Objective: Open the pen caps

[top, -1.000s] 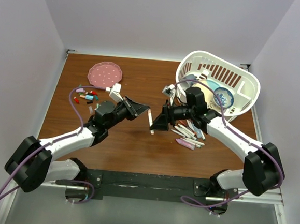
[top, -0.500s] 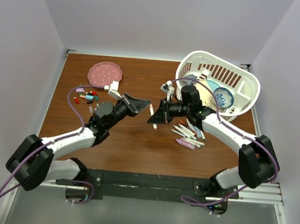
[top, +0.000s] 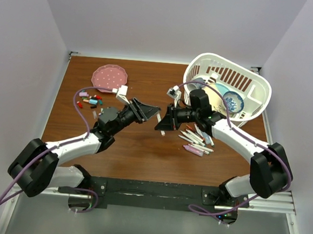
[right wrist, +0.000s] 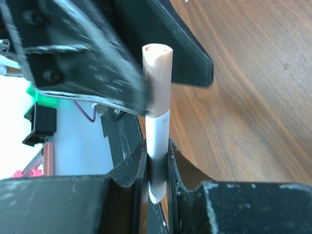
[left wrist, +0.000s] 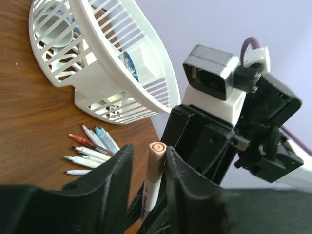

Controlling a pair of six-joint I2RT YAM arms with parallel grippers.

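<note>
A slim white pen with a peach pen cap is held above the table between both arms. My right gripper is shut on the white barrel below the cap. My left gripper stands open around the cap: one finger touches it, the other stands clear of it. From above, the left gripper and right gripper meet nose to nose at mid-table. Several loose pen caps lie at the left.
A row of pens lies on the table under the right arm, also seen from the left wrist. A white slatted basket with dishes stands at the back right. A pink plate sits at the back left.
The pen has changed hands: my right gripper closed on its barrel and my left gripper, shut on it a second ago, opened. Both grippers have shifted slightly towards the back.
</note>
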